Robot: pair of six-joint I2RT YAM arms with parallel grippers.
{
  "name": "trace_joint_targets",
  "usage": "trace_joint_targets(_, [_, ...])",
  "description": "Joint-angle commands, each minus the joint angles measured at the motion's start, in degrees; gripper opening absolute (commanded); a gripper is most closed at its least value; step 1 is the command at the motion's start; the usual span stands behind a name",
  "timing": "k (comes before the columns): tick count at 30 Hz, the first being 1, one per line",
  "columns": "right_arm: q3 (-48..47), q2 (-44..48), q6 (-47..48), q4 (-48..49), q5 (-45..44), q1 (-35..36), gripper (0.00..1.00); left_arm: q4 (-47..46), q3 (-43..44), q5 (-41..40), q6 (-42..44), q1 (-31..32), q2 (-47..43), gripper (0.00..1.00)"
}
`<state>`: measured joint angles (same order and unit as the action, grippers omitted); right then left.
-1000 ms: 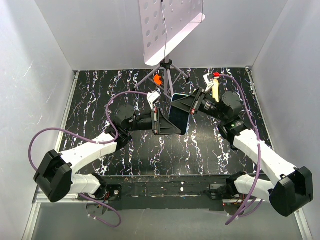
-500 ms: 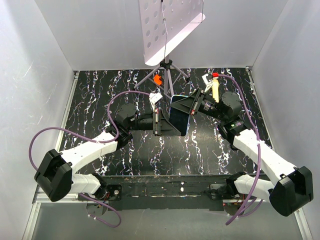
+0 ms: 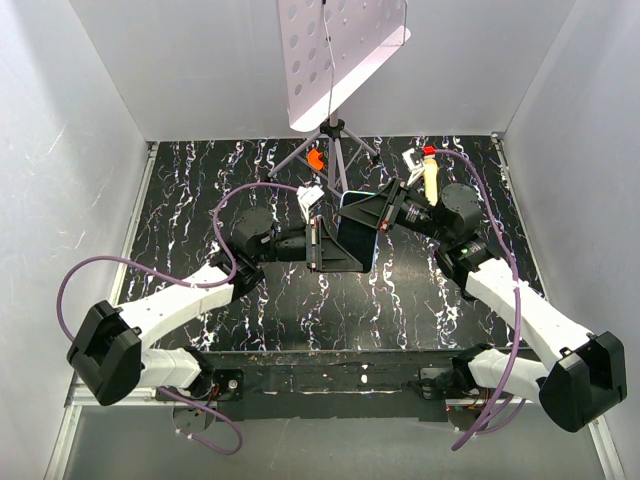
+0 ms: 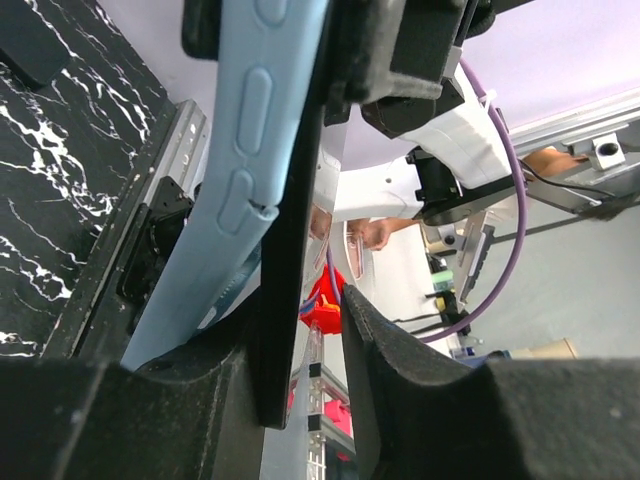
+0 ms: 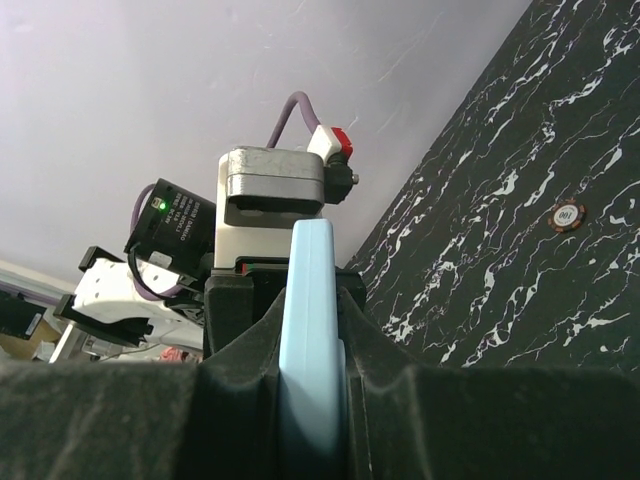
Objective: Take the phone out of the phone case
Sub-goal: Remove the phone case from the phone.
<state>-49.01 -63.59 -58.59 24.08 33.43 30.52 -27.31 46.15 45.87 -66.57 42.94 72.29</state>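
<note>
Top external: I see phone [image 3: 356, 238] held above table [image 3: 200, 180] between both arms; left gripper [image 4: 300, 310] part open around phone, right gripper [image 5: 312, 320] pinching phone case [image 5: 310, 290], case lip parted from phone in left wrist

from top external, looks steeply down from above and behind the near edge, far enough to take in the whole table [image 3: 200, 180]. from each wrist, peers very close along the phone case [image 4: 210, 270] edge; shares that case with the overhead view.
</note>
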Motion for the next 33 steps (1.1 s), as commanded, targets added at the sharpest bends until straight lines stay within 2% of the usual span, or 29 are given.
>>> trace_joint_targets(1, [0.41,0.48,0.58,-1.66,8.41,5.34,0.01,-1.98,4.3,-12.46,4.76,-0.14,-5.4,0.31])
trace_joint_targets(3, [0.41,1.36,0.58,-2.28,7.79,5.51,0.01,2.94,4.56,-15.62,8.89,-0.13,-7.59,0.32])
trace_joint_targets(5, [0.5,1.89,0.93,-2.89,6.92,5.69,0.01,3.23,2.99,-18.78,9.53,-0.14,-9.53,0.34])
trace_joint_targets(11, [0.5,0.84,0.84,-0.7,5.42,6.65,0.01,-4.58,0.17,-20.29,3.47,-0.05,-9.54,0.22])
trace_joint_targets(16, [0.68,-0.21,-0.12,1.5,5.41,7.01,0.01,-12.76,-3.61,-22.75,-1.9,-0.14,-9.28,0.22])
trace_joint_targets(18, [0.59,-0.65,-0.12,1.33,5.68,7.01,0.01,-12.95,-3.0,-21.36,-2.25,-0.14,-8.31,0.22])
trace_joint_targets(22, [-0.2,-0.57,1.54,-2.79,5.16,7.01,0.01,-13.12,-0.98,-17.75,-3.04,-0.14,-6.11,0.07])
trace_joint_targets(24, [-1.52,-0.22,3.47,-7.27,4.54,6.74,0.13,-13.03,-0.89,-17.74,-3.74,-0.05,-6.11,0.02])
trace_joint_targets(25, [-2.22,-0.13,4.44,-9.2,4.54,6.57,0.3,-12.77,-0.8,-17.83,-4.1,-0.22,-6.11,0.0])
trace_joint_targets(26, [-2.66,0.05,4.62,-10.53,4.97,6.22,0.4,-11.81,-0.63,-17.92,-4.45,-0.4,-6.37,0.0])
trace_joint_targets(27, [-2.84,0.22,4.1,-10.89,5.76,5.69,0.57,-11.02,-0.54,-18.18,-4.89,-0.57,-6.37,0.0])
trace_joint_targets(28, [-2.75,0.57,3.4,-10.63,6.99,4.99,0.69,-10.49,-0.54,-18.7,-5.67,-0.66,-6.55,0.0])
trace_joint_targets(30, [-2.75,1.62,2.69,-11.85,7.7,3.85,0.78,-9.08,-0.8,-19.85,-8.13,-1.36,-6.81,0.0])
trace_joint_targets(33, [-2.49,5.31,5.05,-16.33,6.56,2.18,0.85,-11.27,-1.76,-20.64,-11.82,-2.5,-6.64,0.0])
